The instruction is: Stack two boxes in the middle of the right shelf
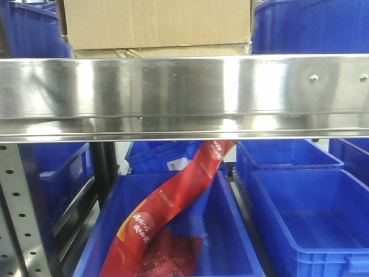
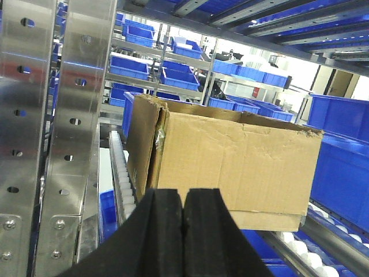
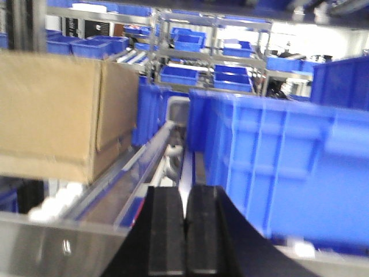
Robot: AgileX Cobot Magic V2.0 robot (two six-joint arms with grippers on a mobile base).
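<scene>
One open box (image 1: 157, 22) sat behind the shelf rail (image 1: 184, 95). Left gripper (image 2: 183, 222) (pads together, empty) faced it straight ahead, nearer; right gripper (image 3: 185, 228) closed, box forward-left.

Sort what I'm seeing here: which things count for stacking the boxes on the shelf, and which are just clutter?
Part of the job:
- open cardboard box
- lower part of the same box, showing below its folded-down flap
- steel shelf rail
- left gripper, closed and empty
- right gripper, closed and empty

Just lying about:
- blue bins
- red banner hanging into a bin
</scene>
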